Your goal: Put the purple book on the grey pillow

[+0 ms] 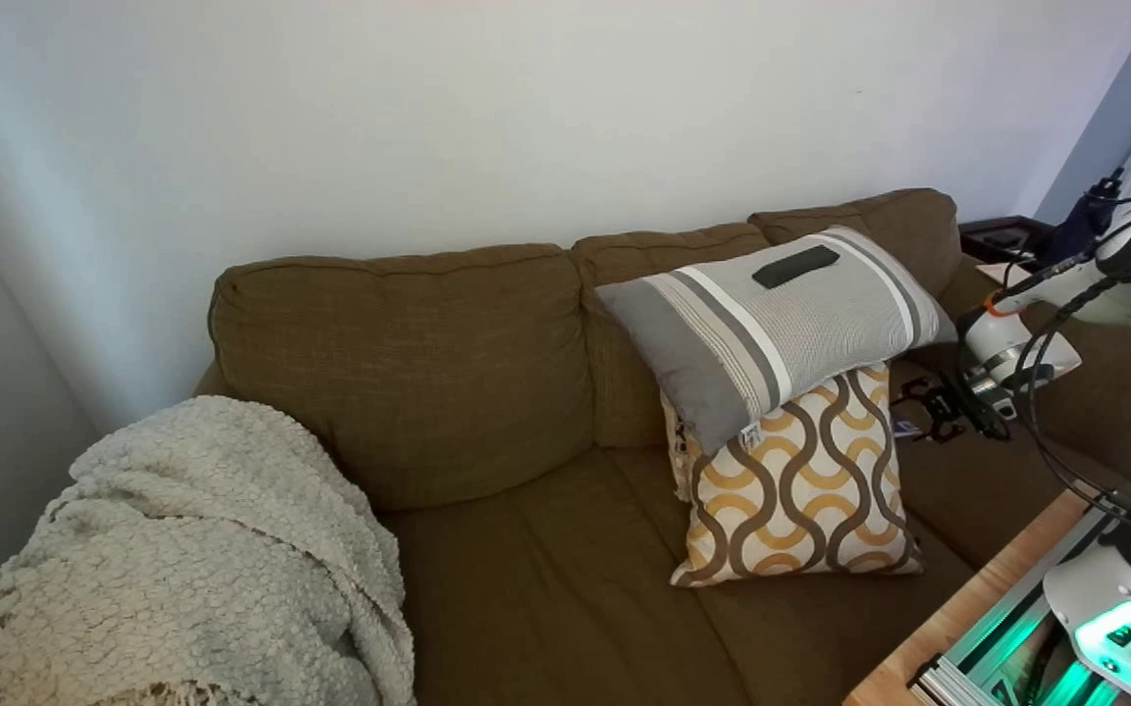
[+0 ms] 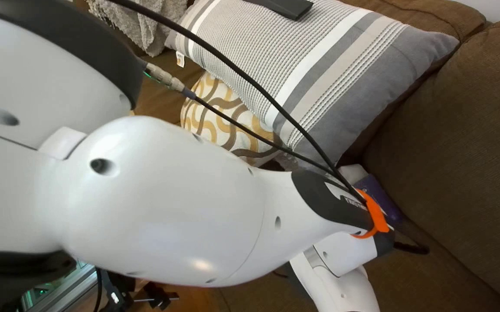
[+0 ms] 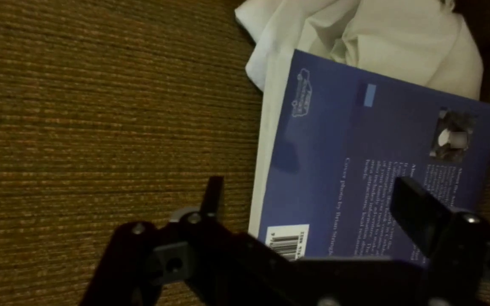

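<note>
The purple book shows its blue-purple cover with a barcode in the wrist view. It rests on the brown sofa, partly over a white cloth. In both exterior views only small parts of the book show, beside the pillows. My gripper is open and empty close to the book. One finger is over the sofa fabric beside the book's pale page edge, the other over its cover; contact cannot be told. The gripper is hidden in an exterior view by the arm. The grey striped pillow lies tilted on another cushion.
A dark flat object lies on the grey pillow. The mustard wavy cushion is under it. The white cloth is beside the book. Sofa back cushions rise close by. A fluffy blanket covers the sofa's far end.
</note>
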Robot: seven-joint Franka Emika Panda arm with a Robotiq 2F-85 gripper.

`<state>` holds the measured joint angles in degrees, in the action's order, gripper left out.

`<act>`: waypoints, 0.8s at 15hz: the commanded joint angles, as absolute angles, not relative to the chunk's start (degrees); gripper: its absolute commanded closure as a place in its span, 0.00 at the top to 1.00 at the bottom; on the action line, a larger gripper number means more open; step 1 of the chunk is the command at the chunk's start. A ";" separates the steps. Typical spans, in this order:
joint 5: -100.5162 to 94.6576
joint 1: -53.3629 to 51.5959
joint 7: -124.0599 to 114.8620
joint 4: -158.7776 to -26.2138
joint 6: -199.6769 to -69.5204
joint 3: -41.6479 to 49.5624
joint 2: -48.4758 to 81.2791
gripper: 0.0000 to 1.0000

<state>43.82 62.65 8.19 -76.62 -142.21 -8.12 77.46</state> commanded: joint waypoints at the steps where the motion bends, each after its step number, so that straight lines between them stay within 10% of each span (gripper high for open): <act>1: 44.92 63.45 9.97 -69.55 -141.02 -8.96 83.36 1.00; 11: 52.45 67.08 18.52 -66.41 -139.29 -15.82 85.43 1.00; 12: 53.81 67.06 19.81 -66.42 -139.11 -16.00 85.30 0.86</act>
